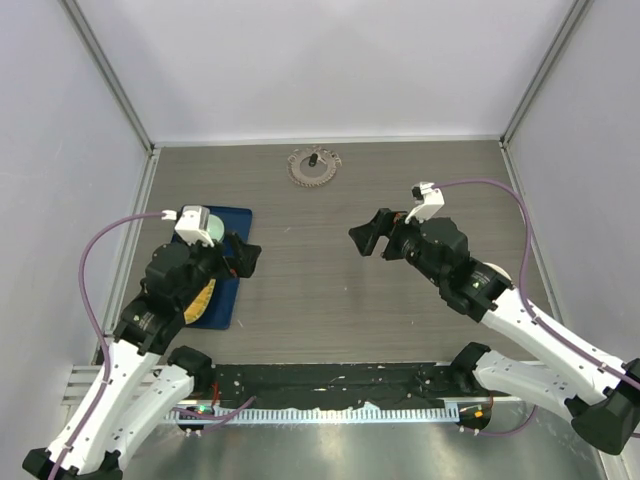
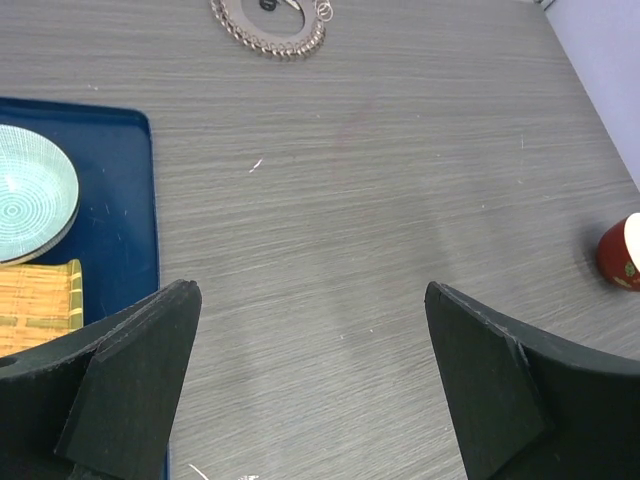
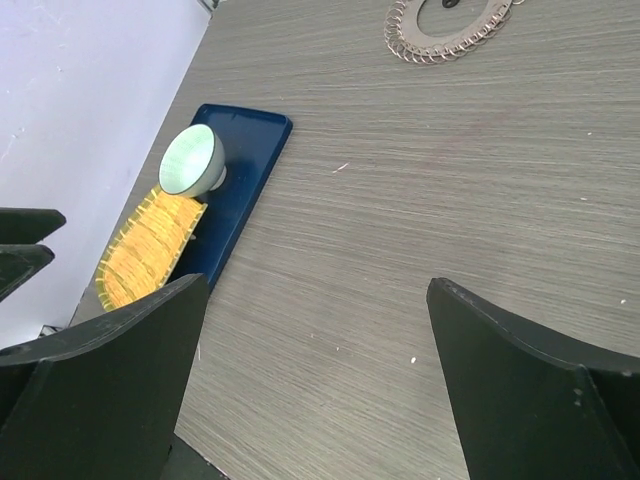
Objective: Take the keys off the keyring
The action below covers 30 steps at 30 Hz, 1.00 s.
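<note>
Item 1, task status: you have nothing removed yet as far as shows. The one keyring (image 1: pixel 315 166) lies at 12 o'clock on the table (image 1: pixel 320 320), with one dark key (image 1: pixel 312 158) visible inside its circle; any further keys are too small to count. Item 2, tools, two: your left gripper (image 1: pixel 245 257) at 9 o'clock and right gripper (image 1: pixel 366 240) at 3 o'clock, both spread wide, empty, and well apart from the ring.

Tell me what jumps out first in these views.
The toothed keyring lies alone near the far edge of the table, a dark key inside its circle. The left tool and right tool hang well short of it, both open and empty. A blue tray with a pale bowl sits at the left.
</note>
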Each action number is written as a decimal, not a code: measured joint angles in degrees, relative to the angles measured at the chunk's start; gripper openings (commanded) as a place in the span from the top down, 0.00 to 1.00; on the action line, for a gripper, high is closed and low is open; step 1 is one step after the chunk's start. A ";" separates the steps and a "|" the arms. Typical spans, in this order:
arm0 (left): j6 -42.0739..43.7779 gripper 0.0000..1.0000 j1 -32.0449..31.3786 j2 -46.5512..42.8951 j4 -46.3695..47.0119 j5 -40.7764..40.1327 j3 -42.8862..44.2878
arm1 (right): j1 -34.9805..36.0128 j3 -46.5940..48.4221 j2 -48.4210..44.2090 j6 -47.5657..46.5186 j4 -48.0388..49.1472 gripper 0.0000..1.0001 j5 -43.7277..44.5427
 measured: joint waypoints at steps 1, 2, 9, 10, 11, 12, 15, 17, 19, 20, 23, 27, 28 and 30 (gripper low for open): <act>0.13 0.00 0.00 -0.28 0.09 -0.07 0.00 | 0.00 0.00 -0.02 -0.02 0.00 0.01 0.15; 0.26 0.00 -0.02 -0.52 0.22 -0.22 0.00 | 0.00 0.00 0.07 -0.02 -0.04 0.00 0.17; 1.20 0.00 0.00 -1.64 1.03 -1.22 -0.02 | 0.00 0.00 1.53 0.52 -0.55 0.01 0.92; 1.25 0.00 0.00 -1.64 1.07 -1.29 -0.02 | 0.00 0.00 1.90 0.68 -0.55 0.00 1.11; 1.29 0.00 0.00 -1.62 1.05 -1.36 -0.02 | 0.00 0.00 2.34 0.87 -0.52 0.00 1.36; 1.33 0.00 -0.02 -1.62 1.05 -1.49 -0.02 | 0.00 0.00 2.84 0.96 -0.55 0.01 1.66; 1.33 0.00 0.00 -1.64 1.07 -1.70 -0.02 | 0.00 0.42 5.66 0.17 -0.37 0.03 3.65; 1.36 0.00 0.00 -1.62 1.07 -1.70 -0.02 | -0.02 1.99 9.84 -0.63 -0.31 0.06 7.04; 1.33 0.00 -0.02 -1.64 1.05 -1.70 -0.02 | -0.59 5.40 16.85 -1.51 -0.11 0.11 10.36; 1.33 0.00 0.00 -1.64 1.07 -1.70 -0.02 | -1.18 7.76 21.29 -1.84 -0.20 0.14 11.19; 1.31 0.00 -0.02 -1.77 1.05 -1.70 -0.02 | -2.91 16.59 34.29 -3.13 0.76 0.27 12.87; 1.27 0.00 -0.02 -2.51 1.05 -1.66 -0.13 | -5.55 28.76 50.66 -4.39 1.64 0.36 13.00; 1.27 0.00 -0.02 -2.73 1.05 -1.64 -0.17 | -6.23 31.23 53.79 -4.63 2.27 0.39 12.63; 1.22 0.00 -0.02 -2.99 1.07 -1.64 -0.24 | -7.85 35.06 58.86 -4.90 3.39 0.41 12.04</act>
